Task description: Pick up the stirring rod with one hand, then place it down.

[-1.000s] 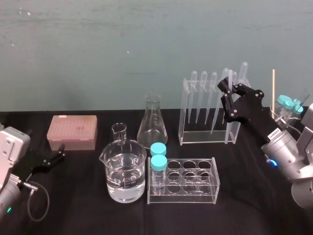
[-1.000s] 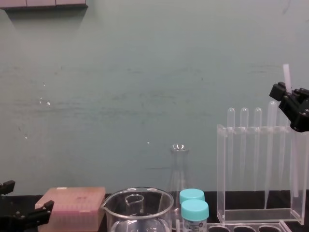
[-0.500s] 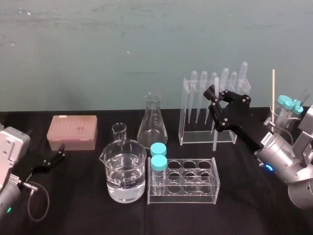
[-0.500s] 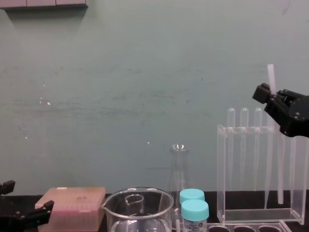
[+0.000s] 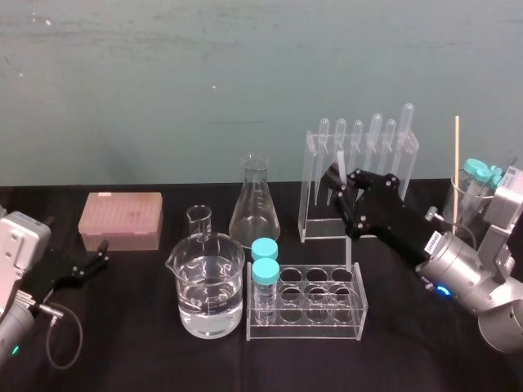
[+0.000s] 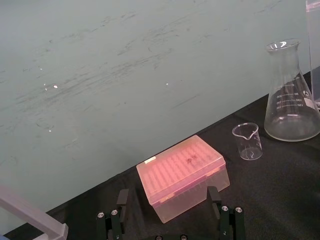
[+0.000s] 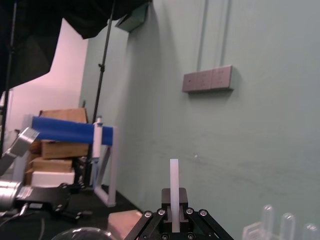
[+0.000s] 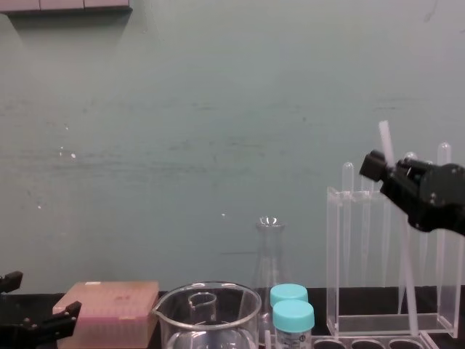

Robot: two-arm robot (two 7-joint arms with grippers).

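Note:
The stirring rod is a thin whitish stick, tilted a little from upright, its top leaning left. My right gripper is shut on its upper part. The rod's lower end hangs in front of the tall clear pipette rack, above the table. In the head view the right gripper sits in front of that rack, above the low tube rack. The right wrist view shows the rod standing up between the fingers. My left gripper rests open at the far left.
A water-filled beaker, small beaker, flask and two teal-capped vials fill the table's middle. A pink tip box lies back left, in front of the left gripper. Capped tubes and a wooden stick stand far right.
The right gripper has carried the rod leftward and lower, from beside the pipette rack to in front of it. The rod has tilted. The left arm is still.

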